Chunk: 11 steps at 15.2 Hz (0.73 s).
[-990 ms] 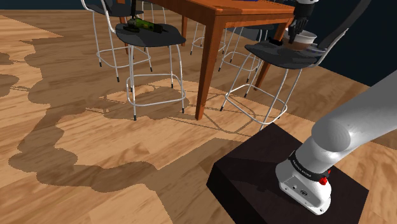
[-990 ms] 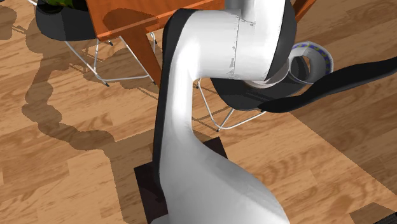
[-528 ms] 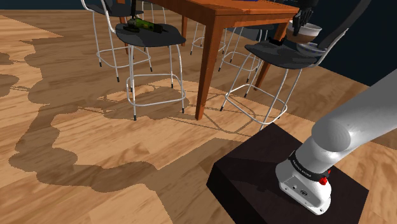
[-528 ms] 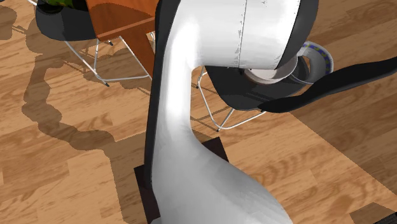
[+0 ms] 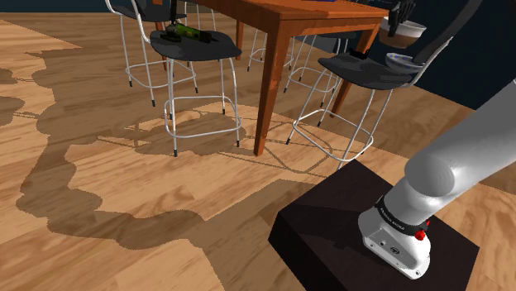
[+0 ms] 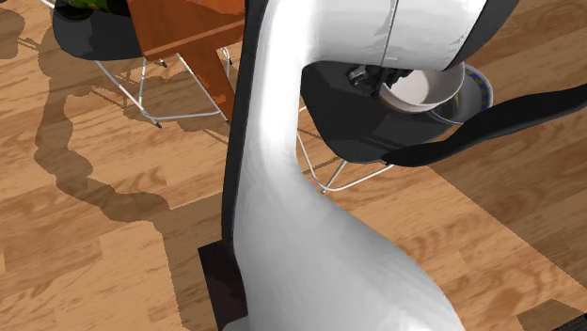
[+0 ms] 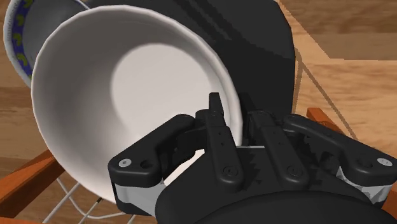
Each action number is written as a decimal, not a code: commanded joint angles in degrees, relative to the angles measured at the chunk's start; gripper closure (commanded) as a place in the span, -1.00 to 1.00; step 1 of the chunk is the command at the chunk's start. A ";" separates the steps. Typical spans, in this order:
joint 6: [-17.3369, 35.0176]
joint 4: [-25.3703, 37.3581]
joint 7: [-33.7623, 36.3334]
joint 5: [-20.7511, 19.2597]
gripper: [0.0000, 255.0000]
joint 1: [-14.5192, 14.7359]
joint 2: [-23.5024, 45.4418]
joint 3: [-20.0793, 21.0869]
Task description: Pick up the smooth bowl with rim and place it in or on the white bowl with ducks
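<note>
Above the dark chair seat [image 5: 364, 70], our gripper [image 7: 234, 109] clamps the rim of the white bowl [image 7: 127, 95]; we have lifted it off the seat, so the nearby patterned bowl [image 7: 14, 38] comes next.

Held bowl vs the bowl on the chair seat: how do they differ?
The held bowl is plain white; the patterned bowl carries blue and yellow marks round its rim. The held bowl is clasped at its rim by the gripper and hangs above the chair seat; the patterned bowl rests on that seat. Both are round, open and white inside.
</note>
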 commanded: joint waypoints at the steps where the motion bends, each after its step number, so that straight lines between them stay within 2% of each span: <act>1: 0.09 2.75 -3.22 0.89 1.00 -1.21 2.32 -1.86; 7: -0.67 14.81 -13.48 6.51 1.00 -6.41 12.96 -7.17; 11: -3.17 26.40 -20.29 12.29 1.00 -12.29 22.30 -9.52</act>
